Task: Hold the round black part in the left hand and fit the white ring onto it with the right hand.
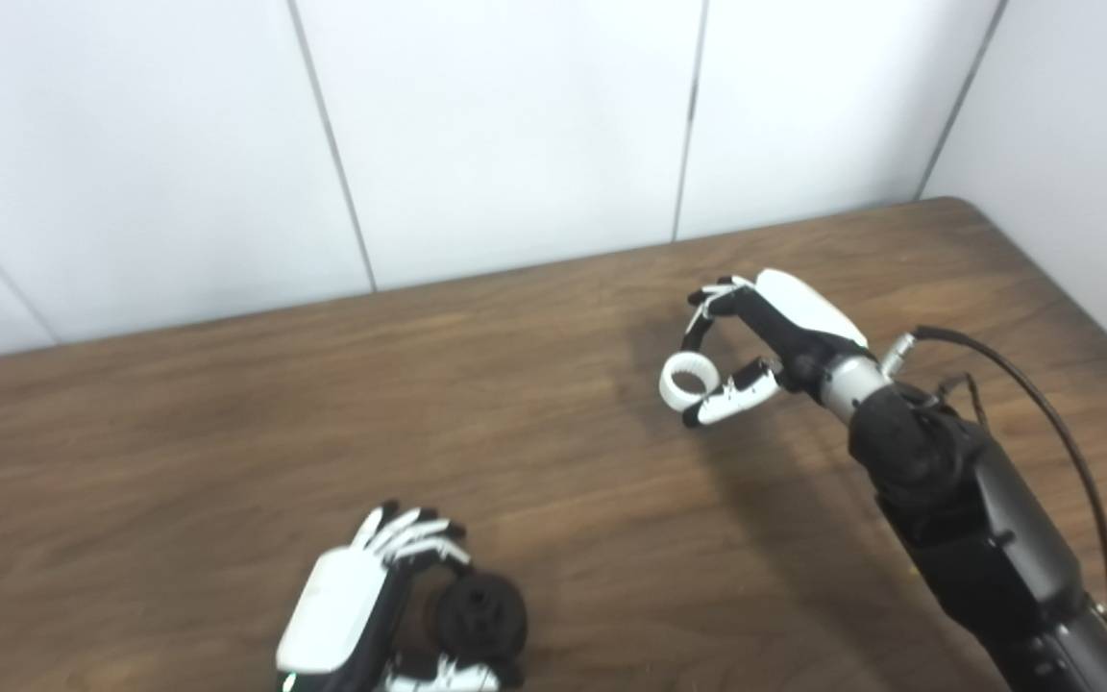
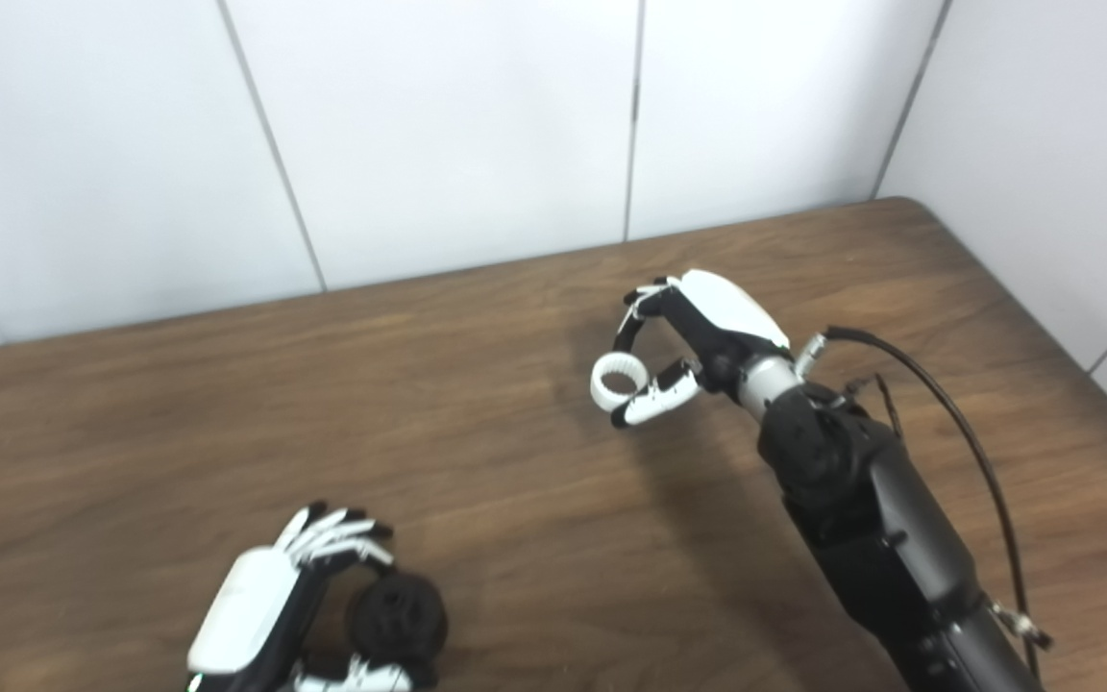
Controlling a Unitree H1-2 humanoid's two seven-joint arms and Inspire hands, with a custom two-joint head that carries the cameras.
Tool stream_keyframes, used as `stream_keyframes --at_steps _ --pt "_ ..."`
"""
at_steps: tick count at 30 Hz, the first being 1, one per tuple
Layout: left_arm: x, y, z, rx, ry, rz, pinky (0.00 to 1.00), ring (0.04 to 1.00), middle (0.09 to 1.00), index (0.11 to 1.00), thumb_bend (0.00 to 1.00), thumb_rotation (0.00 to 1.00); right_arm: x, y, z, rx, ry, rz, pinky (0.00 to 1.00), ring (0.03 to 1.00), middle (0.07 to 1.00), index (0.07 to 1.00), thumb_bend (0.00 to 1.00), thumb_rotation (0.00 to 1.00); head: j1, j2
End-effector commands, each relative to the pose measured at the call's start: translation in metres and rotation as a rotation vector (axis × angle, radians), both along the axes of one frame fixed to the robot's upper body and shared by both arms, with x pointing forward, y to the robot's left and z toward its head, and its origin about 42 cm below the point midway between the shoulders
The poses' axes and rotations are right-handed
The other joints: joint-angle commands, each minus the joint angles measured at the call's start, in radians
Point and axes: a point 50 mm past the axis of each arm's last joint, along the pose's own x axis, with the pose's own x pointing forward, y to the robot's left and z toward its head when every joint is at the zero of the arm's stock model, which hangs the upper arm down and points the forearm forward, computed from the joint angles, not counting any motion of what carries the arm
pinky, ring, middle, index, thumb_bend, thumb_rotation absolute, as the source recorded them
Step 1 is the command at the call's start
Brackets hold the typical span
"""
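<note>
Black round part (image 1: 479, 615) sits low in the frame, cupped in the left hand (image 1: 361, 601); it is matte, disc-like, with a faint hub at its centre. Largest first.

Table (image 1: 227, 452): dark wood-grain top, smooth, with a rounded far right corner, set against white wall panels (image 1: 515, 125) with thin grey seams.

Right arm (image 1: 976, 538): black casing, metal wrist collar, a black cable (image 1: 1044, 394) looping off it.

Right hand (image 1: 765, 336): glossy white back shell, white fingers with black tips. Thumb and fingers are pinched on the white ring (image 1: 689, 378), held clear of the table, with its opening turned toward the cameras.

Left hand: same white shell; fingers (image 1: 414, 538) curl over the top of the black part, thumb below it, closed around it. Whether the part touches the table I cannot tell.

White ring: short ribbed band, well apart from the black part, up and to the right of it.

Views: the right eye view shows more wall on the right; the left eye view shows more of the left thumb at the bottom edge.
</note>
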Motion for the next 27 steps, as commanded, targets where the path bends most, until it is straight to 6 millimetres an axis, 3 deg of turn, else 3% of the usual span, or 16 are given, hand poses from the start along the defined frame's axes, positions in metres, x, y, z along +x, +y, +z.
stream_keyframes --at_steps 1,13,27 --pt "-0.001 -0.005 0.002 0.026 0.008 -0.007 0.99 0.873 0.781 0.485 0.52 0.05 -0.008 0.012 0.021 0.008 -0.089 0.048 1.0 0.95 0.871 0.484 0.52 0.13 0.002 0.001" --pt "0.0 -0.015 0.006 0.044 0.016 -0.003 0.99 0.871 0.783 0.485 0.52 0.05 -0.061 0.071 0.013 0.077 -0.079 0.234 1.0 0.952 0.881 0.484 0.52 0.13 0.04 0.03" --pt "0.002 -0.025 0.009 0.049 0.012 -0.008 0.99 0.875 0.789 0.485 0.52 0.05 -0.084 0.101 0.003 0.131 -0.03 0.338 1.0 0.966 0.881 0.483 0.52 0.13 0.068 0.063"
